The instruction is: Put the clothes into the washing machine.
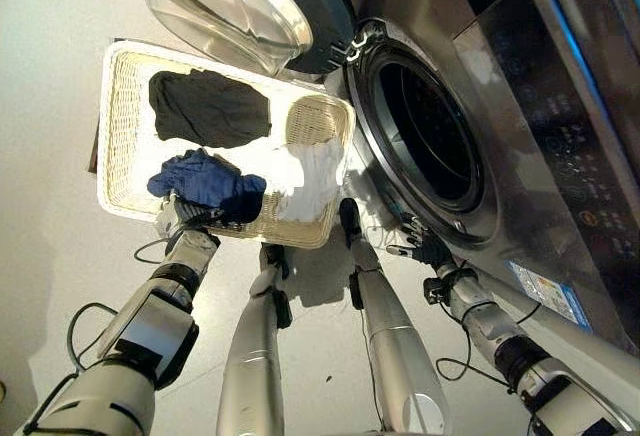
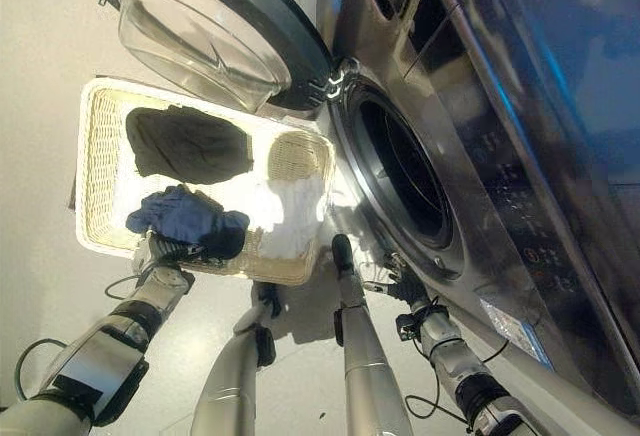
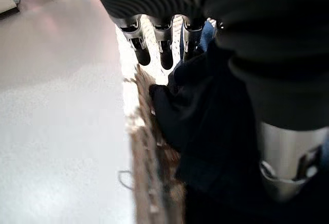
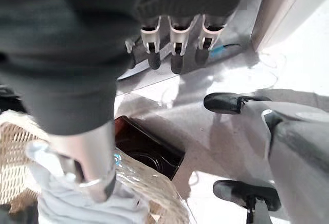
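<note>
The basket (image 1: 120, 136) sat at upper left of the head views, holding three garments: a black one (image 1: 210, 106) at the top, a white one (image 1: 305, 181) toward the washer, and a blue one (image 1: 205, 181) at the near rim. The left hand (image 1: 180, 218) reached over that near rim, fingers loosely extended above the blue garment, not clamped on it as far as the wrist view showed. The right hand (image 1: 425, 249) hovered at lower centre-right, fingers relaxed and empty, just below the washing machine (image 1: 520, 136) with its door (image 1: 250, 6) swung wide open at the top.
</note>
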Available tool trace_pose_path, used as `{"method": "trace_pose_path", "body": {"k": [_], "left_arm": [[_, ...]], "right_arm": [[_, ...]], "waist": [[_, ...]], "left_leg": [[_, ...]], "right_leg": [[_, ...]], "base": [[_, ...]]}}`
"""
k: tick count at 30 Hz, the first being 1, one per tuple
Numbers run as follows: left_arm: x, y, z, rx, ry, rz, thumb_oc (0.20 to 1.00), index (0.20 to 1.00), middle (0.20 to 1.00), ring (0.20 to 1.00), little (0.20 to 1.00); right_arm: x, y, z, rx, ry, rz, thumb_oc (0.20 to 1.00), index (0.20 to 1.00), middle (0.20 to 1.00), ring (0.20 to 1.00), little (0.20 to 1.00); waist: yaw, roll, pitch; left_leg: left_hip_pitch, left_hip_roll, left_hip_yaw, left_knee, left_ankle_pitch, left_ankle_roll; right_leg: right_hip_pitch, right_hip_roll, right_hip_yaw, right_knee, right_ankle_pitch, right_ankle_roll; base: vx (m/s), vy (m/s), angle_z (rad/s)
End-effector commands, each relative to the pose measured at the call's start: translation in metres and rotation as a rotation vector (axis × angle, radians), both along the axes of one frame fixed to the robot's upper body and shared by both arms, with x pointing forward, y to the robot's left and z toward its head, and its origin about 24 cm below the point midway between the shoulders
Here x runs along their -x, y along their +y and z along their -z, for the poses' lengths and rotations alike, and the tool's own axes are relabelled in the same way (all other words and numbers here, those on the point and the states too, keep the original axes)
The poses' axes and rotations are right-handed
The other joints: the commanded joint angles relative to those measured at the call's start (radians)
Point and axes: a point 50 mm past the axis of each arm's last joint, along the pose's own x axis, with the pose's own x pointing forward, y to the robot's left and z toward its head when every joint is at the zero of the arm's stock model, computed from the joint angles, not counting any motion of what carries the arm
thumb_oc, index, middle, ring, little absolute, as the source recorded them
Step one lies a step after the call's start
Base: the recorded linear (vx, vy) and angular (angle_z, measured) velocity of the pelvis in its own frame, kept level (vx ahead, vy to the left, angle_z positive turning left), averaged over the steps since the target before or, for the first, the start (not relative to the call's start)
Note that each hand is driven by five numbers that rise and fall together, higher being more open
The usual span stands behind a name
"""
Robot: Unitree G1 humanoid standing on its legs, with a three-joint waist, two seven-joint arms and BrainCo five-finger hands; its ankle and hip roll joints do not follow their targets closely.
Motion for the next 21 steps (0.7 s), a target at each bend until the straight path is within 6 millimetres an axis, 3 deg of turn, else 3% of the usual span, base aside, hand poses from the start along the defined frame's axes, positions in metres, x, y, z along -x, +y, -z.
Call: {"method": "trace_pose_path", "body": {"k": [1,5,11,21], "left_arm": [[0.019,0.024,0.014,0.246,-0.099,-0.153,1.0,1.0,1.0,1.0,1.0],[0.027,0.019,0.028,0.294,-0.14,-0.145,1.0,1.0,1.0,1.0,1.0],[0.059,0.012,0.058,0.241,-0.156,-0.179,1.0,1.0,1.0,1.0,1.0],[0.081,-0.001,0.067,0.145,-0.209,-0.185,1.0,1.0,1.0,1.0,1.0]], "right_arm": [[0.01,0.015,0.003,0.001,-0.012,-0.036,1.0,1.0,1.0,1.0,1.0],[0.009,0.015,0.004,-0.024,-0.009,-0.004,1.0,1.0,1.0,1.0,1.0],[0.012,0.004,0.004,-0.026,-0.025,0.046,1.0,1.0,1.0,1.0,1.0],[0.021,-0.021,0.008,-0.037,-0.015,0.129,1.0,1.0,1.0,1.0,1.0]], "waist": [[0.007,-0.023,-0.011],[0.03,-0.007,-0.011],[0.083,0.027,-0.011],[0.128,0.059,-0.011]], "left_leg": [[0.008,-0.102,-0.047,0.06,-0.044,0.012],[0.04,-0.111,-0.066,0.037,-0.031,0.005],[0.106,-0.111,-0.106,-0.055,0.015,-0.005],[0.138,-0.104,-0.143,-0.111,0.054,-0.014]], "right_leg": [[0.014,0.085,-0.039,0.032,-0.056,-0.016],[0.046,0.08,-0.054,0.028,-0.064,-0.02],[0.108,0.074,-0.096,-0.001,-0.075,-0.029],[0.148,0.065,-0.151,-0.007,-0.092,-0.038]], "base": [[0.05,-0.166,0.04],[0.03,-0.093,0.04],[0.01,-0.105,0.12],[-0.01,-0.061,0.15]]}}
